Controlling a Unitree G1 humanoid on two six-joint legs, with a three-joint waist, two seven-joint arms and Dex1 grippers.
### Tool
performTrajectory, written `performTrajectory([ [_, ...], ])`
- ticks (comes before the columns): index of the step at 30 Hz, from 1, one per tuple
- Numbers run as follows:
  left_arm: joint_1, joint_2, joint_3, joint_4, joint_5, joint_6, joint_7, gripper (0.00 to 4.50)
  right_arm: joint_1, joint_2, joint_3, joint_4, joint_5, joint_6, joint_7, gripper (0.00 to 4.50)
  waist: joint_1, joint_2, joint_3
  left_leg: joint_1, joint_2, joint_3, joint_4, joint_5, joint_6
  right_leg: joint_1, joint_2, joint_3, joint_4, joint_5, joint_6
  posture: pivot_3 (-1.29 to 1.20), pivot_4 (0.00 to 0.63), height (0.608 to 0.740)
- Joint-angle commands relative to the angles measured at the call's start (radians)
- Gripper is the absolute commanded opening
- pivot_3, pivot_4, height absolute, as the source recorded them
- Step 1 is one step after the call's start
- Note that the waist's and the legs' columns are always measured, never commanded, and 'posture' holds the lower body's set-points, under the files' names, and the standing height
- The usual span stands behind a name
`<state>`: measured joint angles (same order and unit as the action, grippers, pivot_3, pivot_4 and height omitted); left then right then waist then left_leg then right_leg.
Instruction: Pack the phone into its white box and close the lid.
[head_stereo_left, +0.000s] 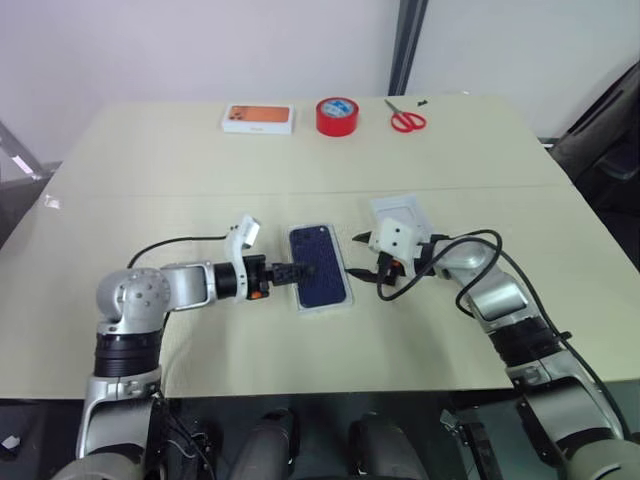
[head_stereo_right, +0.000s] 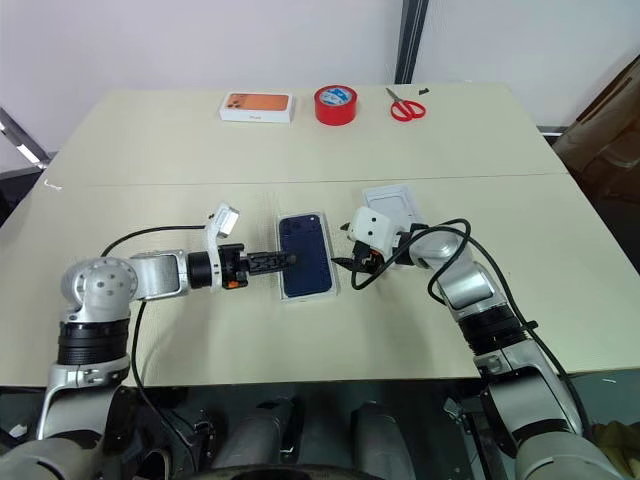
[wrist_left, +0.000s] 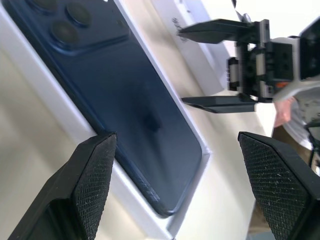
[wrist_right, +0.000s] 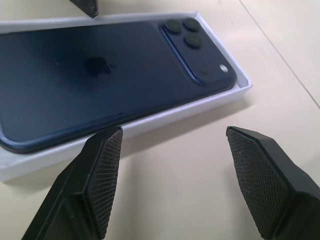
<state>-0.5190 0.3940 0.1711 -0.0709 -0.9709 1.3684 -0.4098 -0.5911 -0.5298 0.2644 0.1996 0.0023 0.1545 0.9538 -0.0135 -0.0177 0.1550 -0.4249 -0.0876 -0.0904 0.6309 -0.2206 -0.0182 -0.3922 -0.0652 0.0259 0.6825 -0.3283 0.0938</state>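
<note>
Phone (head_stereo_left: 320, 265) lies back-up in box (wrist_right: 150, 122), center frame on desk (head_stereo_left: 300, 170). Left tool (head_stereo_left: 305, 270) w/ tips over phone's left edge, right tool (head_stereo_left: 372, 268) just right of box; left open, right part open, both holding nothing. Lid (head_stereo_left: 400, 215) behind right tool: light, stiff card, prob. best pinched by long edges.

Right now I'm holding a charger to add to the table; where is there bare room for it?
Bare table lies between the orange-picture box and the left gripper. The middle is crowded: phone in the white box, both grippers, right gripper.
</note>
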Motion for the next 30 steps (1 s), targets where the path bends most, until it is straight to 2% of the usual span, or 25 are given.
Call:
performTrajectory([
  [1, 0.006, 0.009, -0.006, -0.031, 0.014, -0.008, -0.005, 4.08, -0.015, -0.005, -0.023, -0.014, 0.0, -0.023, -0.007, 3.49, -0.001, 0.0, 0.0, 0.0, 0.0, 0.0, 0.0, 0.0, 0.0, 0.0, 0.0, 0.0, 0.0, 0.0, 0.0, 0.0, 0.15, 0.734],
  [8, 0.008, 0.053, 0.074, -0.015, 0.01, -0.03, -0.018, 4.08, -0.007, -0.011, -0.042, -0.018, 0.016, -0.007, -0.012, 3.49, -0.001, 0.0, 0.0, 0.0, 0.0, 0.0, 0.0, 0.0, 0.0, 0.0, 0.0, 0.0, 0.0, 0.0, 0.0, 0.0, 0.15, 0.734],
  [9, 0.005, 0.059, 0.089, -0.007, 0.019, -0.042, -0.012, 3.84, -0.006, -0.01, -0.048, -0.021, 0.022, 0.0, -0.013, 3.49, -0.001, 0.0, 0.0, 0.0, 0.0, 0.0, 0.0, 0.0, 0.0, 0.0, 0.0, 0.0, 0.0, 0.0, 0.0, 0.0, 0.15, 0.734],
  [11, 0.004, 0.068, 0.106, 0.004, 0.035, -0.059, -0.004, 3.18, -0.004, -0.005, -0.061, -0.024, 0.04, 0.022, -0.01, 2.93, 0.0, 0.0, 0.0, 0.0, 0.0, 0.0, 0.0, 0.0, 0.0, 0.0, 0.0, 0.0, 0.0, 0.0, 0.0, 0.0, 0.15, 0.734],
  [12, 0.006, 0.073, 0.107, 0.005, 0.041, -0.067, -0.004, 2.69, -0.005, -0.003, -0.064, -0.025, 0.042, 0.028, -0.012, 2.56, 0.0, 0.0, 0.0, 0.0, 0.0, 0.0, 0.0, 0.0, 0.0, 0.0, 0.0, 0.0, 0.0, 0.0, 0.0, 0.0, 0.15, 0.734],
  [15, 0.031, 0.12, 0.038, -0.003, 0.147, -0.163, -0.018, 1.25, -0.01, 0.0, -0.063, -0.012, 0.011, 0.006, -0.047, 1.18, 0.0, 0.0, 0.0, 0.0, 0.0, 0.0, 0.0, 0.0, 0.0, 0.0, 0.0, 0.0, 0.0, 0.0, 0.0, 0.0, 0.15, 0.734],
  [17, 0.045, 0.131, -0.007, -0.004, 0.194, -0.207, -0.031, 0.09, -0.017, 0.008, -0.064, 0.002, -0.002, -0.003, -0.076, 0.04, 0.0, 0.0, 0.0, 0.0, 0.0, 0.0, 0.0, 0.0, 0.0, 0.0, 0.0, 0.0, 0.0, 0.0, 0.0, 0.0, 0.15, 0.734],
  [24, 0.072, 0.099, -0.134, 0.012, 0.3, -0.288, -0.064, 0.03, 0.003, 0.035, -0.014, -0.01, -0.045, -0.009, -0.102, 0.01, 0.001, 0.0, 0.0, 0.0, 0.0, 0.0, 0.0, 0.0, 0.0, 0.0, 0.0, 0.0, 0.0, 0.0, 0.0, 0.0, 0.15, 0.734],
  [30, 0.027, 0.012, -0.208, 0.078, 0.36, -0.332, -0.083, 0.03, 0.03, 0.062, 0.017, -0.049, -0.056, 0.017, -0.1, 0.01, 0.008, 0.0, 0.0, 0.0, 0.0, 0.0, 0.0, 0.0, 0.0, 0.001, -0.001, 0.0, 0.0, 0.0, 0.0, 0.0, 0.15, 0.734],
])
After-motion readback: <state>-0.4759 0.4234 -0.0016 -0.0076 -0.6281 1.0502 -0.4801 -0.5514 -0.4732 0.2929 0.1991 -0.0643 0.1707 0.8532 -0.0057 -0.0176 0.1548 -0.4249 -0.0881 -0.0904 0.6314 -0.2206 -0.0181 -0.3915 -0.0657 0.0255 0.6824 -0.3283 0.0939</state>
